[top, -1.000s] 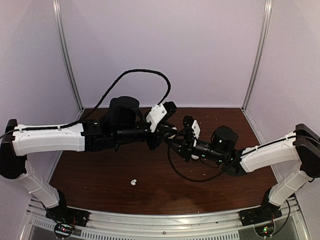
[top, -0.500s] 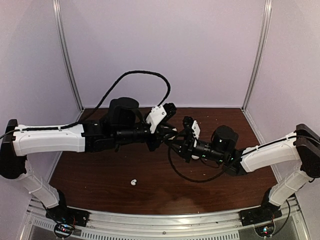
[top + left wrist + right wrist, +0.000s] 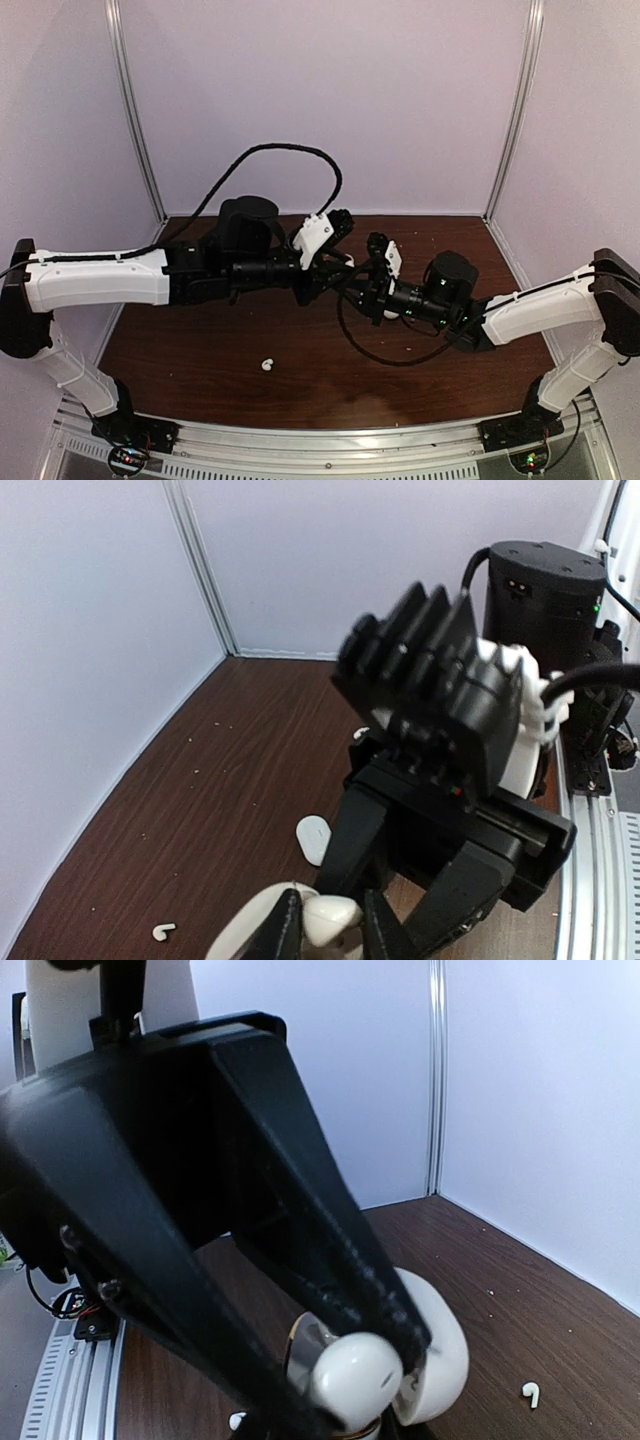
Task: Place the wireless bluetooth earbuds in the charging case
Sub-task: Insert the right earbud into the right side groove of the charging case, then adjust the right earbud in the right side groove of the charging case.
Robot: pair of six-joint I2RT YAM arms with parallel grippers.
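Overhead, the two arms meet above the middle of the dark brown wooden bench [image 3: 200, 350]. The left end effector [image 3: 343, 262] and the right end effector [image 3: 362, 283] are almost tip to tip and raised off the surface. What they carry is too small to make out from here. A loose earbud [image 3: 267, 365], tiny, glossy and of white plastic, lies alone on the bench nearer the arm bases, well apart from both end effectors.

From the left wrist, the left end effector's two black tips pinch the rounded head of a glossy white held earbud [image 3: 330, 916]. It is right beside the open, white, pebble-shaped charging case [image 3: 245, 942], whose lid curves along the lower edge. The right end effector faces this camera, its black fingers reaching down toward that case. Behind them a second white case [image 3: 314, 838] lies flat on the bench. A loose earbud [image 3: 163, 932] rests near the left wall.

From the right wrist, the right end effector's fingers are pressed together on the charging case [image 3: 440, 1360], gripping it with the lid tipped open. The held earbud [image 3: 355, 1380] sits at the case mouth; whether it is seated cannot be told. Another loose earbud [image 3: 531, 1393] lies on the bench near the right wall.
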